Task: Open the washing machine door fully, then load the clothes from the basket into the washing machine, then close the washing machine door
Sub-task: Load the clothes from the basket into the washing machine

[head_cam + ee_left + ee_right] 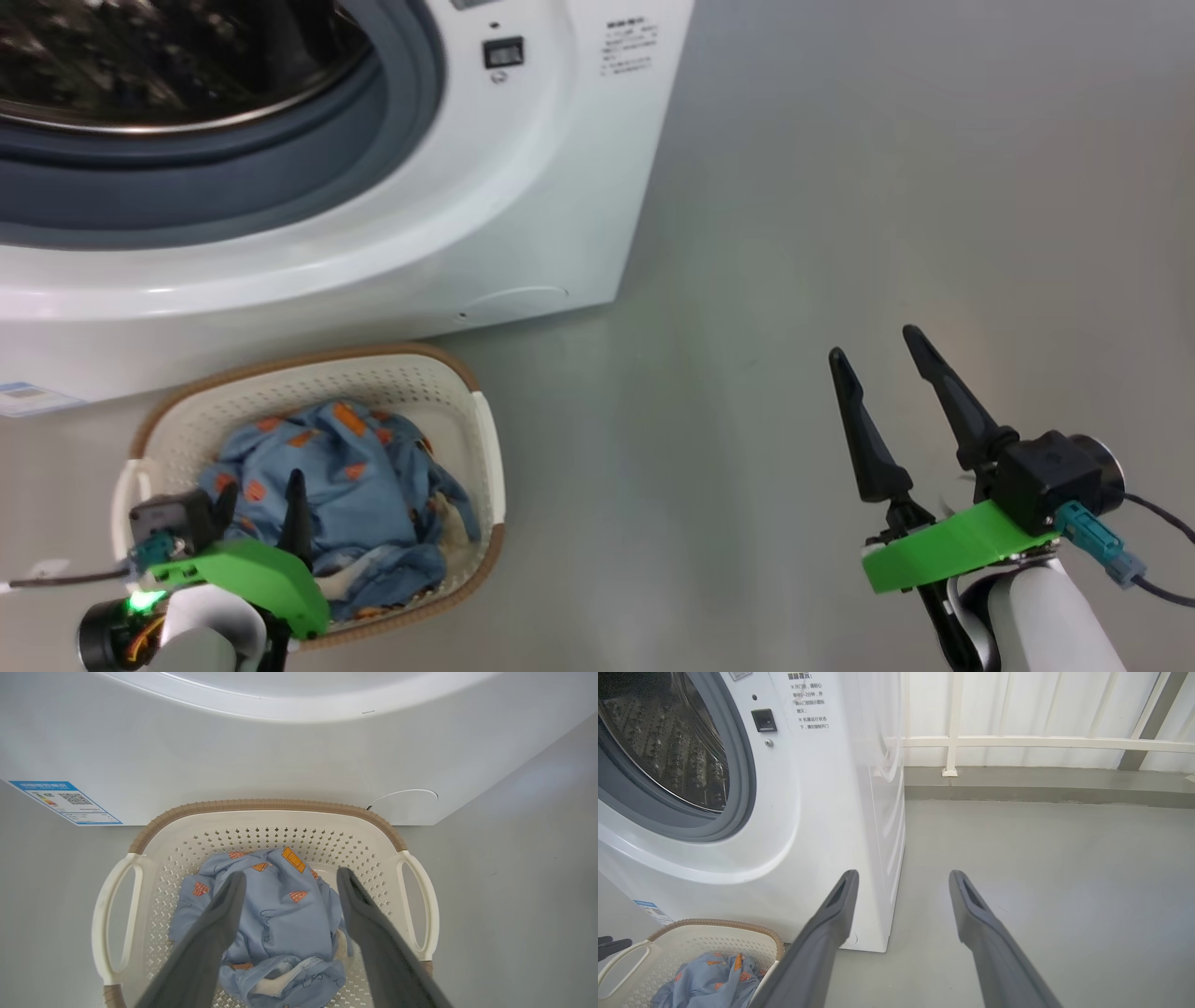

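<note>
Clothes [280, 914] lie in basket [261, 805] — directly below wide-spread left pincer [290, 873].

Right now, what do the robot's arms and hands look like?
Left hand and right hand each have two long, tapered dark fingers on a bright green plastic bracket, black camera block, teal plug with dark cable, glossy white forearm. A green light glows at the left wrist.

The clothes [280, 910] are printed light blue with orange figures; the basket [261, 805] is coloured cream, perforated, with a brown rim; the washing machine [560, 187] is finished white.
</note>
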Motion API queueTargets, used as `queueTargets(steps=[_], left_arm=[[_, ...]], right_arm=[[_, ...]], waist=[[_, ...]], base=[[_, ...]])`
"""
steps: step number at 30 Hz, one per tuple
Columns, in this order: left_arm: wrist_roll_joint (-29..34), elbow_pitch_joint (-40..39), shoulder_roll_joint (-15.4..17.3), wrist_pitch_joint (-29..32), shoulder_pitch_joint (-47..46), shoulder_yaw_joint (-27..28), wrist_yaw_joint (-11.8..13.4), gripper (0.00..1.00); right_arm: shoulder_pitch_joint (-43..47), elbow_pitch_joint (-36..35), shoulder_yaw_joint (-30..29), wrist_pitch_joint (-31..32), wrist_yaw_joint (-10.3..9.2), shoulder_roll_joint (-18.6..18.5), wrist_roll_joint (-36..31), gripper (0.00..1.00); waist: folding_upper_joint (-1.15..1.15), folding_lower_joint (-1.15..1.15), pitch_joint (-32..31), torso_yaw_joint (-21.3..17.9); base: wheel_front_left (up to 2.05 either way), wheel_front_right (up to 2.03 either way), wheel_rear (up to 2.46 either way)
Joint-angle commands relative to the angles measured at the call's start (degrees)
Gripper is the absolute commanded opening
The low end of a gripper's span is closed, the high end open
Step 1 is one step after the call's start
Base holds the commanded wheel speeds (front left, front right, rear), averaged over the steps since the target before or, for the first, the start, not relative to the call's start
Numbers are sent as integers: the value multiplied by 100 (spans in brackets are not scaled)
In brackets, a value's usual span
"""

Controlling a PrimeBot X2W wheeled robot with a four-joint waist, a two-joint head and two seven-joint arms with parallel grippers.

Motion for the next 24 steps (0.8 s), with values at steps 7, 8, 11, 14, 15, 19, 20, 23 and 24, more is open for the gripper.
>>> queueTargets(steps=[7,8,11,14,15,19,20,23,24], left_arm=[[-192,728,321,51,-600,330,2,100],[-190,851,352,76,-671,318,-7,100],[-329,1222,398,207,-889,388,-63,100],[-388,1583,491,322,-1100,438,-10,100],[-358,1683,536,348,-1170,409,5,100],[-401,2019,659,391,-1453,450,100,100],[-407,2088,694,400,-1525,455,120,100],[-442,2259,781,464,-1751,459,85,100],[-485,2310,793,495,-1828,486,70,100]], right_arm=[[-289,-221,229,-50,9,34,103,100],[-316,-229,241,-50,9,34,109,100],[-384,-248,274,-50,9,35,131,100],[-440,-275,308,-50,9,35,136,100],[-455,-289,322,-50,9,35,137,100],[-513,-348,379,-50,9,35,141,100],[-530,-366,390,-50,9,35,142,100],[-597,-434,409,-50,9,35,163,100],[-615,-456,410,-50,9,35,170,100]], waist=[[0,0,671,-498],[0,0,714,-523],[0,0,835,-589],[0,0,955,-646],[0,0,996,-666],[0,0,1177,-736],[0,0,1233,-752],[0,0,1421,-797],[0,0,1484,-809]], base=[[0,0,0],[0,0,0],[0,0,0],[0,0,0],[0,0,0],[0,0,0],[0,0,0],[0,0,0],[0,0,0]])
